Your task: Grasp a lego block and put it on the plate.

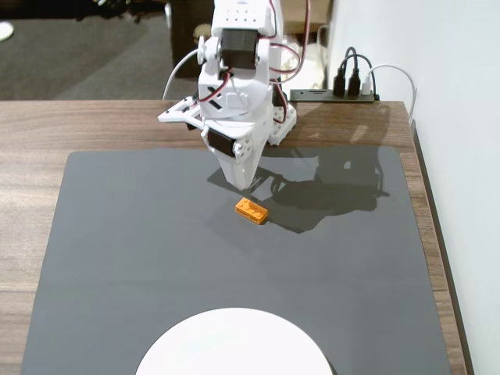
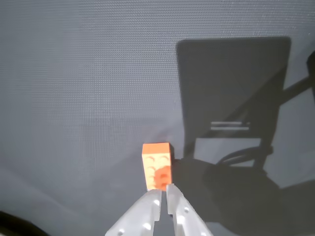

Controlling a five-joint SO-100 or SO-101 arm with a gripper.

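Near the middle of the dark grey mat [image 1: 141,258], a bit toward the arm's base, sits the lego block [image 1: 251,210], orange, studs up, lying flat & skewed to the mat edges in the fixed view. Not held by anything. The plate [image 1: 234,348] is at the bottom edge of that view, well apart from the block, only partly in frame, nothing on it.

Risks, as I judge them:
- Gripper [image 2: 162,192] looks pinched together, fingertips nearly touching w/ just a thin slit between them in the wrist view. If it drops as is, the tips land on the studs or shove the block away instead of straddling it. Needs to spread first.
- Tips overlap the near end of the block in the wrist view, so the approach seems biased to one end; a grab there could pivot or flick the block out.
- Block is lined up with the jaws in the wrist view; losing that wrist alignment = corner grip, likely slip during the carry to the plate.
- Mat is smooth-looking, so a nudged block may slide.

Pose: arm [image 1: 238,94] folded over its base at the far side of the wooden table [image 1: 47,129], upper links tall, wrist pitched down, white fingers pointing at the mat just behind the block. Whether tips touch the block, can't tell; they look slightly above it.
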